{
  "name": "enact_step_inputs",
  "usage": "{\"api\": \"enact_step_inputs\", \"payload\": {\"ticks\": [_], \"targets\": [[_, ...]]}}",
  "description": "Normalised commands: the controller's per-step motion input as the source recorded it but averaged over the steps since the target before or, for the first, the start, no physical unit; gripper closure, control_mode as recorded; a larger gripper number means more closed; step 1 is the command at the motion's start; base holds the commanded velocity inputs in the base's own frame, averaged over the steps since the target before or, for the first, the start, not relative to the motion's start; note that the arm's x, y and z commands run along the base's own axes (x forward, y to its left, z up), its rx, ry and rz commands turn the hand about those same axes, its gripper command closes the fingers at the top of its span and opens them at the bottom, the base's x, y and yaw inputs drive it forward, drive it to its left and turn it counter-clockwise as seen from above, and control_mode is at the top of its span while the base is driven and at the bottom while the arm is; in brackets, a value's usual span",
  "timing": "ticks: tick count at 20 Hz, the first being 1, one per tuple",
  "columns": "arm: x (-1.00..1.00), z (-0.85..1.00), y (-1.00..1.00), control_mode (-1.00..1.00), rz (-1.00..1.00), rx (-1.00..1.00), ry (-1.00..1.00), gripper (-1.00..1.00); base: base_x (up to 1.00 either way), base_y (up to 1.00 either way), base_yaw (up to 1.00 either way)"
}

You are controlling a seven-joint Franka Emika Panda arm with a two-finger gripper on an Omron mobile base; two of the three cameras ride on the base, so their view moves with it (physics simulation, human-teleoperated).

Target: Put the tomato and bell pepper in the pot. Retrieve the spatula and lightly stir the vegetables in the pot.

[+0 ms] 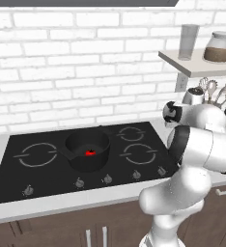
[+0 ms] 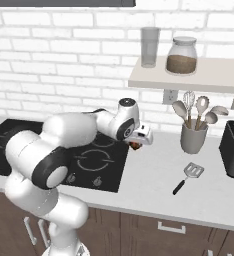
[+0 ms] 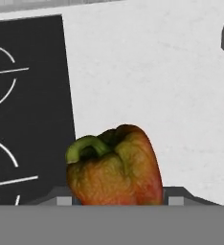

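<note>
In the left base view, the pot (image 1: 88, 150) sat on the black cooktop (image 1: 47, 173) between the left burner and the right-hand pair, and the tomato (image 1: 90, 153) lay inside it as a bright red spot on the pot floor; the arm's bulk covered the right end of the desk (image 1: 62, 200), so the hand itself was hidden there. In the right base view, the hand (image 2: 137, 142) hung just past the right edge of the cooktop with the bell pepper (image 2: 135, 145) showing as a small orange-brown lump under it, above the pale desk, while the spatula (image 2: 188, 176) lay flat on the desk well to the right, near the utensil crock (image 2: 193, 137). In the hand view, the bell pepper filled the lower middle, stem up and curling left, with the finger tips (image 3: 61, 197) on either side of its base, so the hand looked clamped on the bell pepper, though whether it had cleared the desk could not be told. To do this step well, the carry should probably rise high enough to pass the pot's rim and side handle, travel left across the cooktop until centred over the pot, then descend low inside before release, so the pepper settles beside the tomato rather than bouncing out or striking the rim.
</note>
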Motion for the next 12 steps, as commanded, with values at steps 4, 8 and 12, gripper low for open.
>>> {"api": "enact_step_inputs", "payload": {"ticks": [4,8,12], "targets": [[0.00,0.42,1.00,-1.00,0.16,0.00,0.02,1.00,0.00,0.00,0.00],[0.00,0.68,1.00,-1.00,0.17,0.00,0.00,1.00,0.00,0.00,0.00],[0.00,0.67,1.00,-1.00,0.20,0.00,0.00,1.00,0.00,0.00,0.00]]}}
